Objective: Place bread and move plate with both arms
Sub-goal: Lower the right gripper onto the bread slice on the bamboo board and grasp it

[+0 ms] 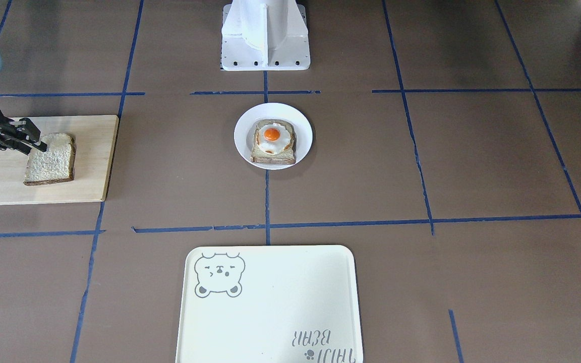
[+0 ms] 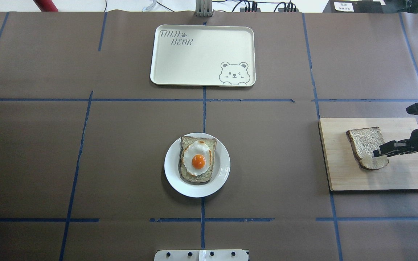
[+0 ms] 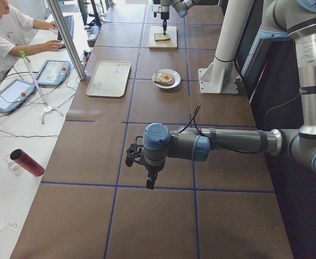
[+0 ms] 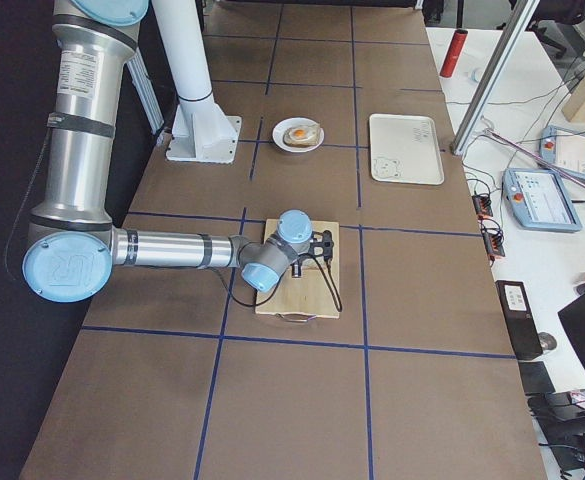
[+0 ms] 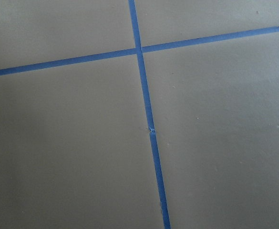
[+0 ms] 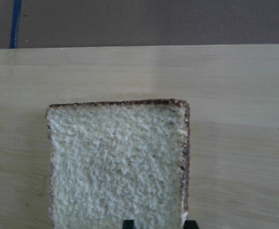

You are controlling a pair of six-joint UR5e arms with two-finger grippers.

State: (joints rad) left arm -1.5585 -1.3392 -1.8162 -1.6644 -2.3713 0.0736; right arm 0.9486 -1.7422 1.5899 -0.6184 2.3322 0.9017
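The plain bread slice (image 2: pixel 364 144) lies on a wooden board (image 2: pixel 405 177) at the table's right side; it also shows in the front view (image 1: pixel 51 161) and fills the right wrist view (image 6: pixel 118 162). My right gripper (image 2: pixel 377 153) points down at the slice's rounded near end, its fingertips (image 6: pixel 128 223) a little apart; I cannot tell whether they touch the bread. The white plate (image 2: pixel 223 170) sits mid-table and carries an egg-topped slice (image 2: pixel 197 159). My left gripper (image 3: pixel 148 181) shows only in the left side view, over bare table, and I cannot tell if it is open.
A cream bear tray (image 2: pixel 201 54) lies at the far centre edge. The white robot base (image 1: pixel 265 35) stands on the near side of the plate. Blue tape lines (image 5: pixel 149 124) cross the brown table. An operator (image 3: pixel 1 32) sits beyond the table's far side.
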